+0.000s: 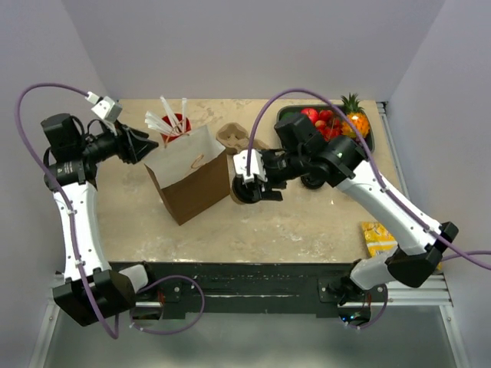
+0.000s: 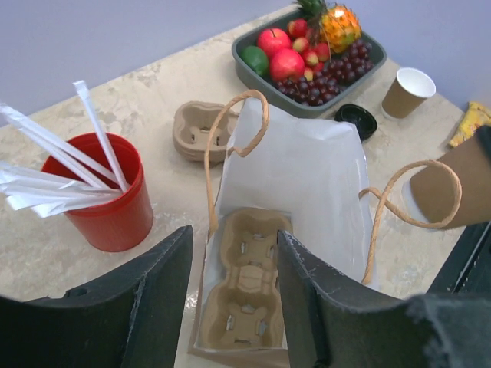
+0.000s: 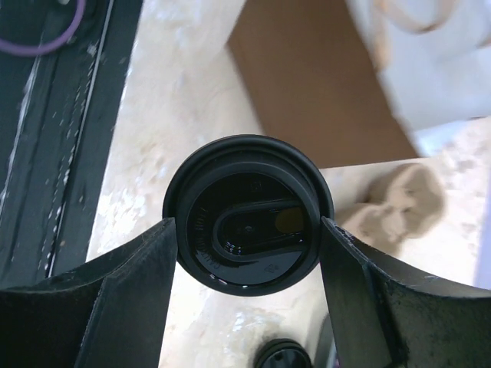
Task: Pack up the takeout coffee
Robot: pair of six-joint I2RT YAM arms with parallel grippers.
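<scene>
A beige marbled table (image 1: 307,222) is lying under your two arms, with pale walls closing it in; a brown paper bag (image 1: 188,184) is standing open left of centre, and a cardboard cup carrier (image 2: 245,299) is sitting at its bottom. Your right gripper (image 3: 247,224) is clamping the takeout coffee (image 3: 238,207) by its black lid, one finger pressing on each side; the coffee is hanging just beside the bag's right wall, outside it, and it is clear of the table. Your left gripper (image 2: 234,232) is hovering at the bag's left rim with its jaws standing apart. A red cup (image 2: 107,199) is holding wrapped straws beside the bag; a second carrier (image 2: 201,132), a fruit tray (image 2: 291,98), a loose black lid (image 2: 356,119) and a lidless paper cup (image 2: 409,90) are lying beyond it.
</scene>
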